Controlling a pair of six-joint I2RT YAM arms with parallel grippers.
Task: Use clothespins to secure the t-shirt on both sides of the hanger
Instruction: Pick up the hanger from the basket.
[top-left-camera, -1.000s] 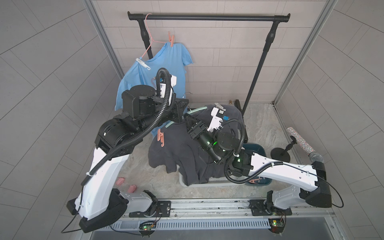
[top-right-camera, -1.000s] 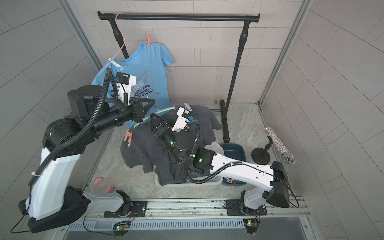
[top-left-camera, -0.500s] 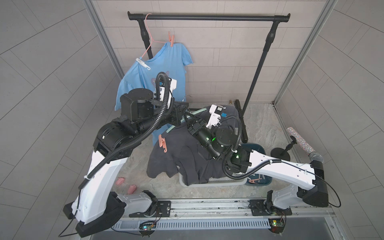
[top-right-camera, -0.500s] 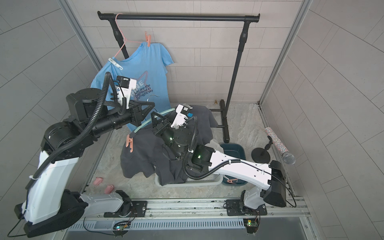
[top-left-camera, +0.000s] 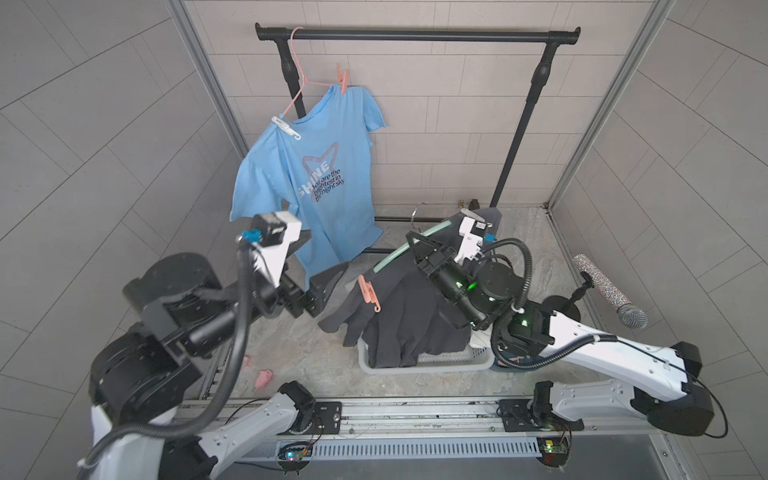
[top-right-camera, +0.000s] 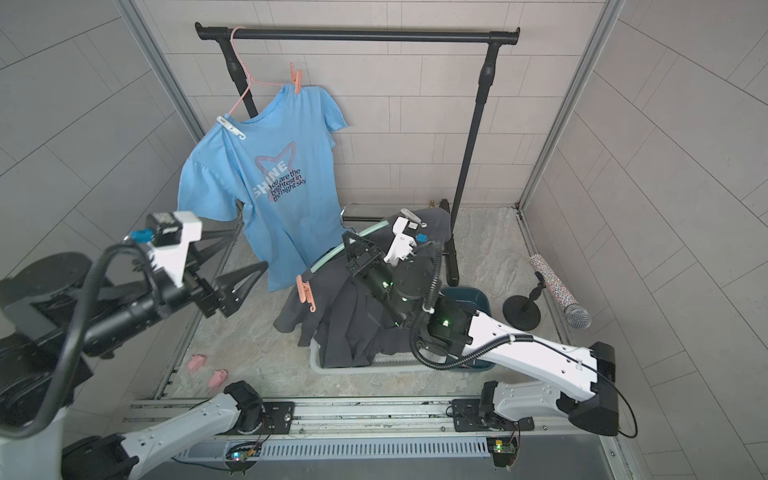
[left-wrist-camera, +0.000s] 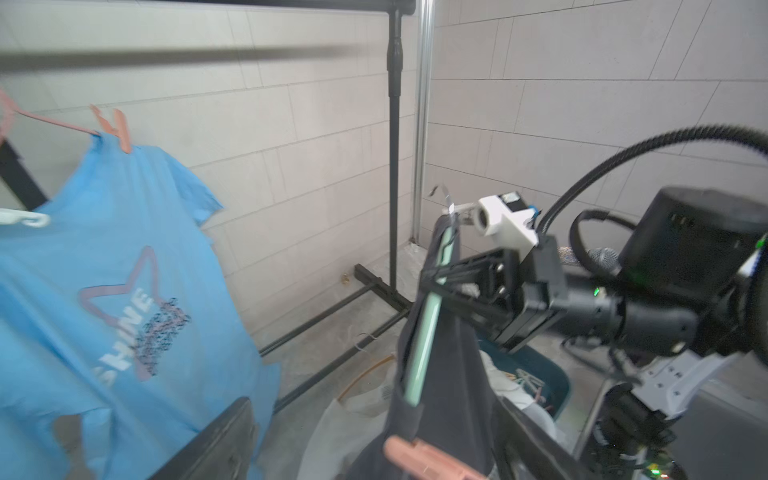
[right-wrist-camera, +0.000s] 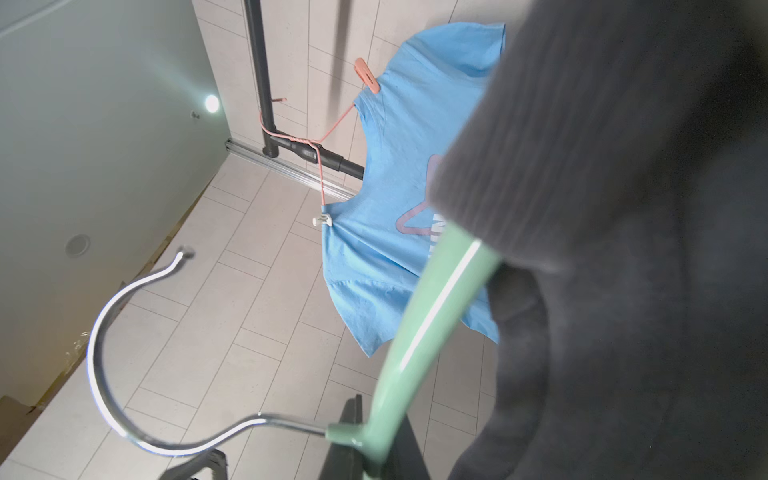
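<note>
1. Shirt (top-left-camera: 399, 320) covers most of the hanger (right-wrist-camera: 432, 307); a grey-white pin shows at its far shoulder beside the right wrist camera (top-left-camera: 471, 237), so that side is pinned.
2. Coral pin (top-left-camera: 369, 293) clips the near shoulder.
3. Right gripper (top-left-camera: 415, 245), forearm stretched over the basket (top-left-camera: 415, 368), is clamped on the hanger.
4. Left gripper (top-left-camera: 328, 251) hangs level, fingers (top-left-camera: 331, 278) spread wide, empty, near that pin, apart.

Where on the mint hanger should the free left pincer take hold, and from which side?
Probably the bare bar of the mint hanger between the right pincer and the coral clothespin: thin and uncovered by the dark shirt. Approach from where the open left pincer is.
</note>
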